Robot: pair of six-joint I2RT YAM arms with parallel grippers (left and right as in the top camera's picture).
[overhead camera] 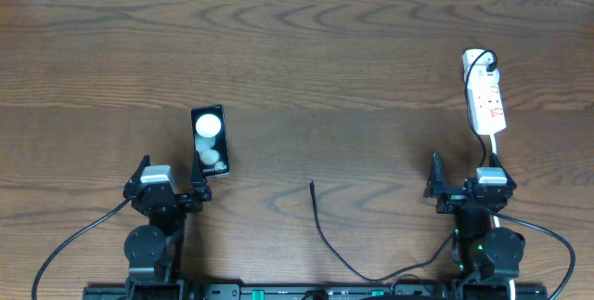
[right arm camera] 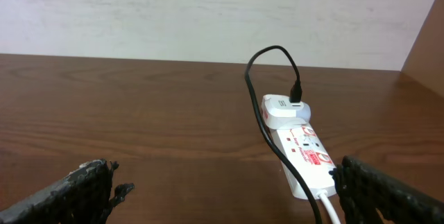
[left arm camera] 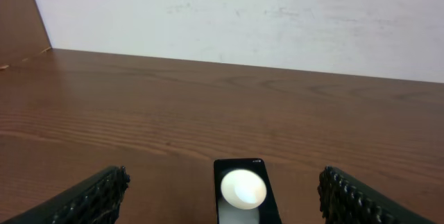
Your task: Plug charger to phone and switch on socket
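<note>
Here, glossy slab phone [overhead camera: 210, 140] on woodgrain table [overhead camera: 353, 77]

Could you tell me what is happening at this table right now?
Nothing is being handled yet. Both arms sit at the near edge, the left pincer and right pincer open and empty. The phone lies flat just ahead of the left one. The charger is plugged into a white adapter on the socket, and its free tip lies on the table between the arms, not in the phone.
</note>
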